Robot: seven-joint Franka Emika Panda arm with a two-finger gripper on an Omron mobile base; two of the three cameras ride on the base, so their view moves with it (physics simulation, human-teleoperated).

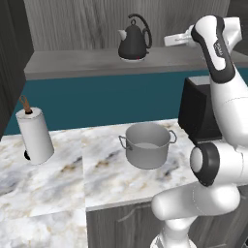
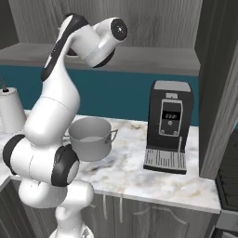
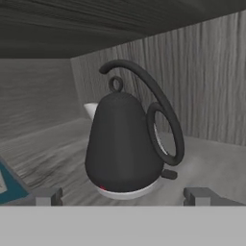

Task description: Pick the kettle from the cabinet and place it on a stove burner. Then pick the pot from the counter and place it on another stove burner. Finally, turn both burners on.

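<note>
Item: kettle [image 3: 124,144], small, dark grey, pear-shaped, matte; black looping handle arching over the lid ring and curling down one side; short pale spout on the far side; pale base rim with a reddish fleck. Stands upright on the grey wood-grain shelf of the cabinet [image 1: 72,65], above the bench [image 1: 58,179]

Item: pincer [image 3: 122,196], jaws spread wide, empty, level with the kettle's base and near it, not touching

Handling note: advance straight, straddle the handle loop or the narrow upper body, close only once centred; the rounded flanks look slippery

Item: pot [image 1: 147,145], wide grey metal, lidless, two small loop handles, below the kettle on veined white marble
</note>
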